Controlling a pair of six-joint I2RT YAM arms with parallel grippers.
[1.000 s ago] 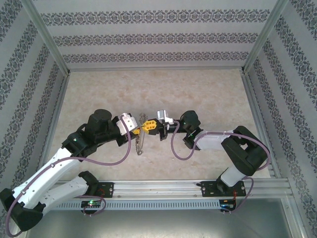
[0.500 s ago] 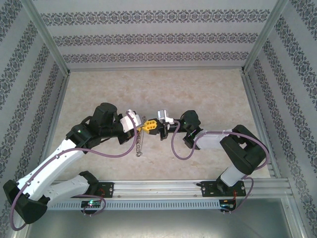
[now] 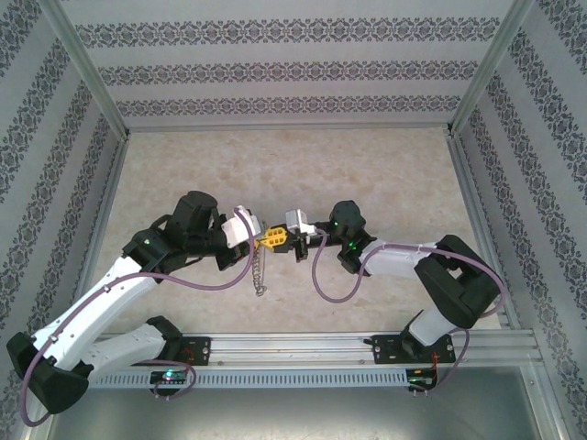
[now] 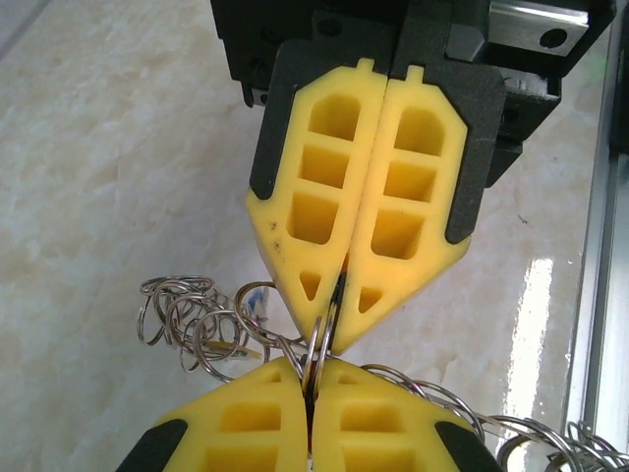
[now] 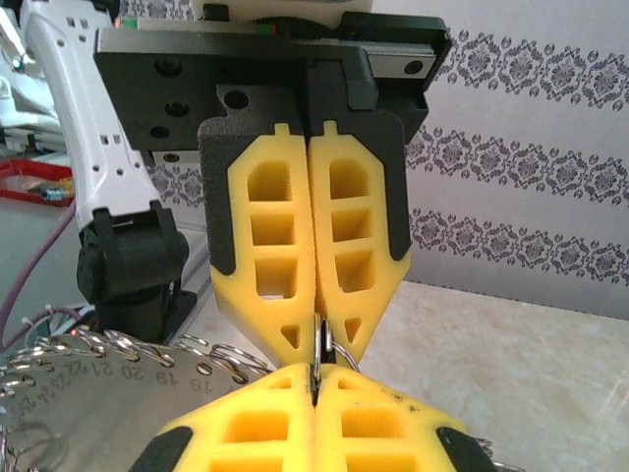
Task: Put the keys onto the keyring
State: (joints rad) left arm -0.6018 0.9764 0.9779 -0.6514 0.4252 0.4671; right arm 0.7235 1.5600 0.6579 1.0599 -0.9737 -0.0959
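Silvery keyring (image 4: 197,320) nipped between two tip-to-tip claws, left claw (image 4: 310,382) and right claw (image 5: 314,379) both clamped on it.

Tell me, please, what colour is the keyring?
Silvery, bare metal: the keyring shows best in the left wrist view.

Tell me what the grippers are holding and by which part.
The left gripper and the right gripper both pinch the keyring, by one small ring of its chain.
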